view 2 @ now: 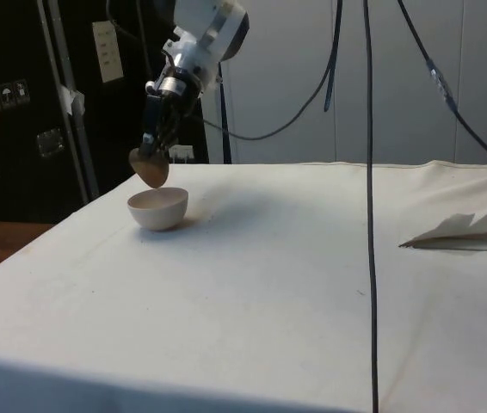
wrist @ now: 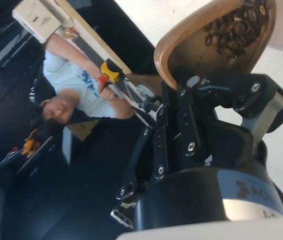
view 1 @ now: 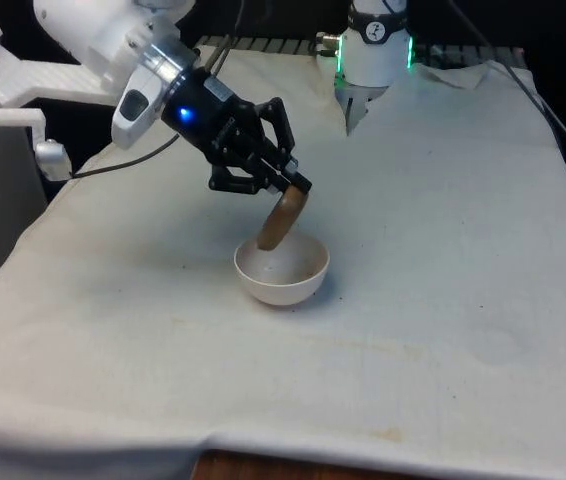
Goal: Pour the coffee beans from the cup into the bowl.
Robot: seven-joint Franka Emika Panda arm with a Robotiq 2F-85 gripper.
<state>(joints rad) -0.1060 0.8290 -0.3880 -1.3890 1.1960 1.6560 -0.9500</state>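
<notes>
Claw [view 1: 281, 188] grasping tan cup [view 1: 281, 220], tilted mouth-down over white bowl [view 1: 281, 272] on table [view 1: 443, 300]. Beans [wrist: 236, 27] at cup lip. Person [wrist: 76, 85] behind.

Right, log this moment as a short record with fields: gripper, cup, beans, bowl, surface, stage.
gripper: gripper shut on the cup's rim, held above the bowl
cup: brown cup tilted steeply, mouth angled down toward the bowl
beans: coffee beans gathered inside the cup near its lower lip; none seen falling
bowl: white bowl upright on the table, directly beneath the cup; contents not clear
surface: white cloth covering the table
bystander: person in a light shirt beside the table
stage: pour under way, beans not yet out
</notes>
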